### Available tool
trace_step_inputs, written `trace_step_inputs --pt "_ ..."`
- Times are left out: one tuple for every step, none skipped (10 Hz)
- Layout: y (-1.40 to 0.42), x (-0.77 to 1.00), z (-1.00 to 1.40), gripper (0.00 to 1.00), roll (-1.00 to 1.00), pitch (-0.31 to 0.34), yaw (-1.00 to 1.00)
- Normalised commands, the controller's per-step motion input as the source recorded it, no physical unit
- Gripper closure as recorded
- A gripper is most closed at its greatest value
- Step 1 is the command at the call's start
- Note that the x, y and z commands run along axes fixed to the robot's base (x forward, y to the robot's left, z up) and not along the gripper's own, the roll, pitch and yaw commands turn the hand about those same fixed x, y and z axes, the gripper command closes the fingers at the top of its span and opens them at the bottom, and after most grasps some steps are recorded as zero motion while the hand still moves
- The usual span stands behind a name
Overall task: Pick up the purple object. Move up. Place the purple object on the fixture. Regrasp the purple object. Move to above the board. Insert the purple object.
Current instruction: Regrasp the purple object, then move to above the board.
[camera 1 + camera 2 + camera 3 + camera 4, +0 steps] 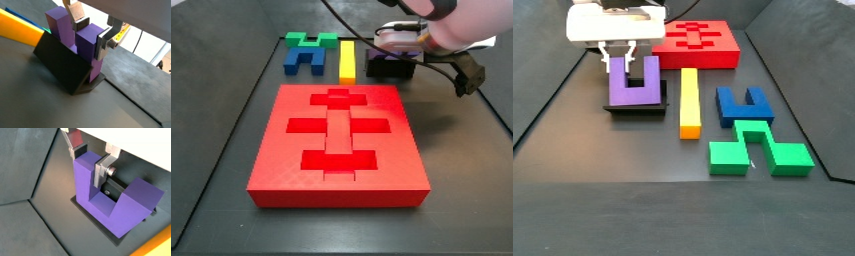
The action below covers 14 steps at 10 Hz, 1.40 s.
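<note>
Dark grey tabletop (pixel 593 150) | purple object (pixel 631 85) upright in fixture (pixel 640 108) | end effector (pixel 619 62) apparently clamping one prong

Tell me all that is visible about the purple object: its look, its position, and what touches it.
The purple object is a matte violet U-shaped block, two square prongs joined by a base. It stands upright, prongs up, on the black fixture, left of the yellow bar in a side view. The gripper is down over one prong: both wrist views show its silver fingers on either side of that prong. The other prong is free.
</note>
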Motion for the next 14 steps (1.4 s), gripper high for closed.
trace_step_inputs --pt "0.0 0.0 0.0 1.0 0.0 0.0 0.0" --pt "0.0 0.0 0.0 1.0 0.0 0.0 0.0" --pt "0.0 0.0 0.0 1.0 0.0 0.0 0.0" --pt "0.0 0.0 0.0 1.0 0.0 0.0 0.0" --pt "0.0 0.0 0.0 1.0 0.0 0.0 0.0" --pt "0.0 0.0 0.0 1.0 0.0 0.0 0.0" --pt "0.0 0.0 0.0 1.0 0.0 0.0 0.0" --pt "0.0 0.0 0.0 1.0 0.0 0.0 0.0" --pt "0.0 0.0 0.0 1.0 0.0 0.0 0.0" --pt "0.0 0.0 0.0 1.0 0.0 0.0 0.0" --pt "0.0 0.0 0.0 1.0 0.0 0.0 0.0" --pt "0.0 0.0 0.0 1.0 0.0 0.0 0.0" --pt "0.0 0.0 1.4 1.0 0.0 0.0 0.0" --pt "-0.01 0.0 1.4 1.0 -0.05 0.012 0.02"
